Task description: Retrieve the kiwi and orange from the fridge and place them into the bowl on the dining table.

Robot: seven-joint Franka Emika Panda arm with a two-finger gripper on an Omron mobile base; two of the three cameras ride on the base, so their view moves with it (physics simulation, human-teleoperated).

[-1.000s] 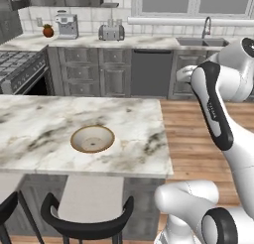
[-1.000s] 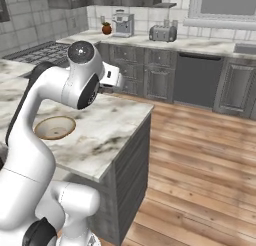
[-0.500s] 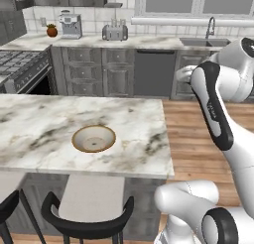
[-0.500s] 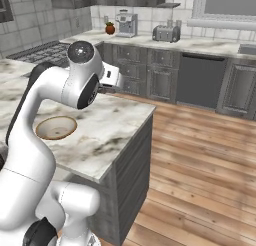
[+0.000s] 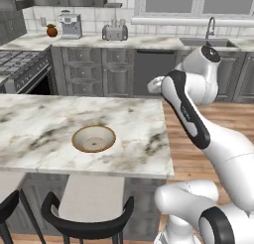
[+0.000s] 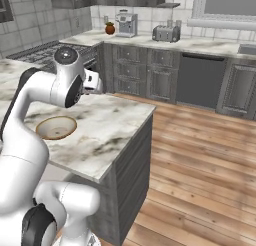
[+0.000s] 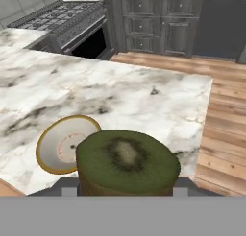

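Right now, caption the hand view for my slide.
Gripper holding the kiwi above the marble dining table, beside the empty bowl.

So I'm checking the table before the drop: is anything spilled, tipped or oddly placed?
Nothing stands out. The bowl sits upright and empty on the dining table, with no spill on the marble. In the hand view the kiwi sits at the gripper, cut in half, its green flesh showing.

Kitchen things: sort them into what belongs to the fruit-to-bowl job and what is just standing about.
Job:
- kiwi, held in the hand
- bowl
- dining table

Standing about:
- toaster
- coffee machine
- reddish fruit on the back counter
- stove
- sink
- stools
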